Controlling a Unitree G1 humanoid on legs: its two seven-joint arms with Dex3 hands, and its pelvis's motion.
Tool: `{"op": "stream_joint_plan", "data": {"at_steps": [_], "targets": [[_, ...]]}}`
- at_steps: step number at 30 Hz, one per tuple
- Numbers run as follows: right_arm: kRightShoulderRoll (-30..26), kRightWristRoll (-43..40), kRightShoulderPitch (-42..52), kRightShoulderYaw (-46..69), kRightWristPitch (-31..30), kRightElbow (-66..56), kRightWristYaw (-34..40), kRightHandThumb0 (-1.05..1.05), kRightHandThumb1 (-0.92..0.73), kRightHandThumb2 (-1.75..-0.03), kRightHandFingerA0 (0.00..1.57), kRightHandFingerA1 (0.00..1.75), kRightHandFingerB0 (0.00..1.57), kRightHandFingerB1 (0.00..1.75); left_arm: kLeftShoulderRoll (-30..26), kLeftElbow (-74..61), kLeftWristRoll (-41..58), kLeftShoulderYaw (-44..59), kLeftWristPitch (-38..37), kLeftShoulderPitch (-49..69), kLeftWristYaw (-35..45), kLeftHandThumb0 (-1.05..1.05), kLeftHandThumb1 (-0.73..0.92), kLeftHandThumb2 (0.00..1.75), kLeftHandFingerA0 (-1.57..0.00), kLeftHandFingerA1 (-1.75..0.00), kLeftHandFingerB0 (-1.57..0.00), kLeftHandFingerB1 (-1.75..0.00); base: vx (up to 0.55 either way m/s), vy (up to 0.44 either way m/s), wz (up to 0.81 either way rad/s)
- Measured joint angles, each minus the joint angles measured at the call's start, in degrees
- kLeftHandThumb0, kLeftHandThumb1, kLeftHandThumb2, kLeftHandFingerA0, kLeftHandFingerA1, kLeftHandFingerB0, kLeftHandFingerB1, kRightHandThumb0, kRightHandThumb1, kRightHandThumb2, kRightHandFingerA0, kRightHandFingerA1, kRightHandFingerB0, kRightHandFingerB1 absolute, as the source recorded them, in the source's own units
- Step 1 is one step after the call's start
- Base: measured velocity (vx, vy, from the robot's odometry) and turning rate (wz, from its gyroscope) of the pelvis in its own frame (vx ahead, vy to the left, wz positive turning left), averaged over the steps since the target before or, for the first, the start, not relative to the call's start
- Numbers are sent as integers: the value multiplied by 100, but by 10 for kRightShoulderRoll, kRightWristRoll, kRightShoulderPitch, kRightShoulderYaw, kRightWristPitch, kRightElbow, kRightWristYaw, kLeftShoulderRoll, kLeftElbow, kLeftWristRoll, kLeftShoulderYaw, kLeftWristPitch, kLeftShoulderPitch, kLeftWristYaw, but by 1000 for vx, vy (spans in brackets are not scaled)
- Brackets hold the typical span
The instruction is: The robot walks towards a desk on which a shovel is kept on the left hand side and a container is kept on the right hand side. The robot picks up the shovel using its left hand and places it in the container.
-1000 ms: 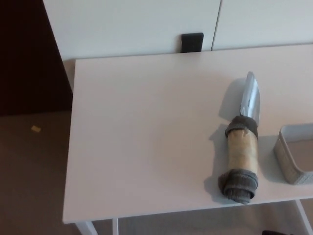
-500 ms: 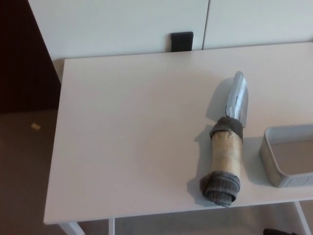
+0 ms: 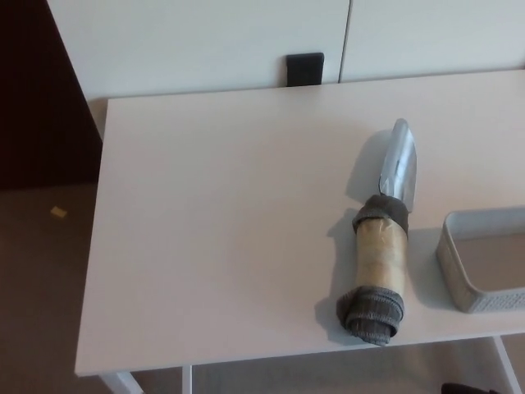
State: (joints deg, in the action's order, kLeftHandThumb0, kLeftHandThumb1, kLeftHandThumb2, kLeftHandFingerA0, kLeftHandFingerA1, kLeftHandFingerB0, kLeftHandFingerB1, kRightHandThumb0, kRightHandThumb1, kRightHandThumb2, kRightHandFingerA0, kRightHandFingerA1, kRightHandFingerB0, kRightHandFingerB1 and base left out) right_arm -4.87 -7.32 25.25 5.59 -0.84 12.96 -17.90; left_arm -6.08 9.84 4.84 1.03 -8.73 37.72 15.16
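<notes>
Neither robot hand shows in the head view.

The shovel (image 3: 382, 263) lies on the white desk (image 3: 221, 238), blade pointing away, handle wrapped in grey cloth. The container (image 3: 476, 263) sits just beside it, cut off by the right edge.

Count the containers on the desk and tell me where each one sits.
1. The container sits at the desk's right front corner, cut off by the picture edge, just right of the shovel. More could lie beyond the frame.
</notes>
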Motion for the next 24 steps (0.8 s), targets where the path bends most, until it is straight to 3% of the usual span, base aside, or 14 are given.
{"op": "stream_joint_plan", "data": {"at_steps": [1, 3, 4, 5, 6, 7, 10, 13, 14, 16, 17, 21, 22, 24], "targets": [[0, 0, 0, 0, 0, -1, 0, -44, -42, -70, 51, 57, 39, 52, 0, -1, 0, 0, 0, 0, 0, -52, 54, 85, -31, -48, -21, -42, 0, 0, 0], [0, 0, 1, 0, 0, -1, 0, -44, -41, -70, 52, 58, 39, 52, -1, -6, -2, -2, 0, 5, -1, -49, 54, 87, -31, -49, -19, -42, 0, 0, 0], [0, 0, 1, 0, 0, 0, 0, -38, -50, -54, 56, 51, 41, 44, -2, -13, -4, -4, 0, 11, -2, -50, 70, 61, -38, -32, -31, -30, 0, 0, 0], [0, 0, -1, 0, 0, 1, 0, -43, -42, -70, 52, 59, 39, 52, -4, -23, -6, -8, 0, 16, -2, -50, 53, 88, -34, -51, -19, -43, 4, 5, 8], [0, 1, -4, 0, -1, 2, 0, -43, -42, -70, 52, 59, 39, 52, -7, -46, -8, -14, -1, 25, -1, -50, 53, 88, -34, -51, -19, -43, -1, 18, 6], [0, 1, -10, 0, -1, 2, 0, -43, -42, -70, 51, 58, 39, 52, -9, -67, -9, -18, -1, 31, 1, -50, 69, 60, -38, -32, -31, -30, 0, 0, 0], [0, 1, -22, -2, -1, 3, 0, -42, -43, -70, 51, 57, 39, 52, -19, -118, -10, -29, -3, 51, 6, -47, 70, 61, -35, -32, -30, -31, -23, -2, 8], [0, 1, -29, -2, -2, 3, 0, -36, -51, -54, 55, 50, 42, 43, -26, -122, -10, -29, -3, 47, 8, -49, 71, 61, -37, -31, -30, -30, -175, -227, 7], [0, 1, -27, -2, -2, 3, 0, -42, -42, -69, 51, 56, 39, 51, -27, -119, -10, -28, -3, 46, 8, -48, 53, 86, -33, -50, -20, -43, -169, -252, 19], [0, 0, -20, -1, -2, 4, 0, -42, -42, -69, 51, 57, 39, 51, -28, -108, -8, -21, -1, 37, 8, -48, 53, 87, -32, -49, -19, -43, -106, -364, 40], [0, 0, -18, 0, -2, 4, 0, -37, -51, -54, 56, 51, 41, 44, -28, -105, -8, -20, -1, 35, 8, -49, 53, 87, -32, -49, -19, -42, -88, -392, 39], [-5, 0, -8, 5, -5, 11, 0, -37, -50, -54, 55, 52, 41, 44, -22, -79, -5, -17, 0, 17, 11, -48, 53, 87, -32, -49, -19, -43, -124, -630, 63], [-7, 0, -9, 7, -5, 11, 1, -42, -41, -70, 51, 59, 38, 52, -22, -76, -4, -17, 0, 17, 11, -49, 70, 61, -38, -32, -32, -30, 92, -180, -5], [-8, -2, -12, 10, -5, 8, 0, -42, -41, -69, 51, 58, 39, 52, -24, -63, -3, -13, 0, 19, 13, -49, 70, 60, -39, -32, -32, -30, 84, -175, 8]]}}
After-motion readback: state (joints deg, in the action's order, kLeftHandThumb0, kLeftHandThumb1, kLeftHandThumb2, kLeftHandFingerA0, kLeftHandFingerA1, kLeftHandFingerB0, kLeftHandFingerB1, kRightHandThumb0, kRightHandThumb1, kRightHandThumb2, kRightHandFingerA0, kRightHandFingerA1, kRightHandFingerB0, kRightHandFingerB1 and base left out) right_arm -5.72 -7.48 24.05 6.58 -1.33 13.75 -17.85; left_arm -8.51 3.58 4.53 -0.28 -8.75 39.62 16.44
